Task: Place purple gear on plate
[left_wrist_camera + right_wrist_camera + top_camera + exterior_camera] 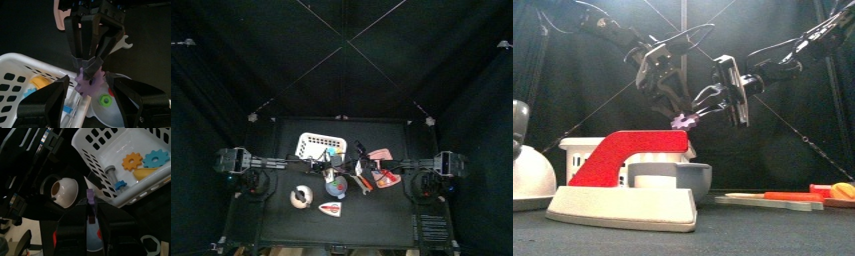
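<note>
- Black curtains are enclosing the small table (291, 228).
- Right gripper (89, 207) is clenching the purple gear (89, 198) in the air, above the grey bowl and just right of the white basket (113, 148).
- Left gripper (91, 90) is hovering beside it, jaws spread wide and empty.

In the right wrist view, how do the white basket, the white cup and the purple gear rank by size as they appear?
1. White basket, largest.
2. White cup.
3. Purple gear, smallest: it shows edge-on in the right gripper, close to the camera, so its true size against the cup is unsure.
</note>
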### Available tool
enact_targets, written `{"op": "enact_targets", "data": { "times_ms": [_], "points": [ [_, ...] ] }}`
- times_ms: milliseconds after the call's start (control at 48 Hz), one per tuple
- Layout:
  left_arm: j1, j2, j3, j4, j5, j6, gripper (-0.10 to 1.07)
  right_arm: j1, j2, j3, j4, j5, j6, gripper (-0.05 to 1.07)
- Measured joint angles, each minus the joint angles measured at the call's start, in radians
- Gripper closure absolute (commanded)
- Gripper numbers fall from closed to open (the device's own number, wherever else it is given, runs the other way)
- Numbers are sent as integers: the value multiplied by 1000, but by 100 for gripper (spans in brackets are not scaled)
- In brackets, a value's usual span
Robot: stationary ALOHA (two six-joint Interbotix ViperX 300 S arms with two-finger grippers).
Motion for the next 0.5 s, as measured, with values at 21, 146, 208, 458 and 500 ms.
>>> {"op": "enact_targets", "data": {
  "times_ms": [21, 146, 208, 458, 500],
  "points": [
    [0, -2, 2, -2, 2, 0, 4, 0, 0, 2, 2, -2, -2, 55],
    [0, -11, 12, -14, 2, 0, 4, -2, -2, 15, 0, 0, -2, 55],
    [0, -26, 21, -15, 0, 0, 4, 0, -11, 32, 0, -2, -2, 55],
    [0, -107, 100, -26, -23, 0, 4, -3, -123, 130, 0, 52, -2, 55],
    [-2, -120, 117, -32, -31, 0, 4, -9, -153, 156, 0, 84, 0, 55]
  ]
}}
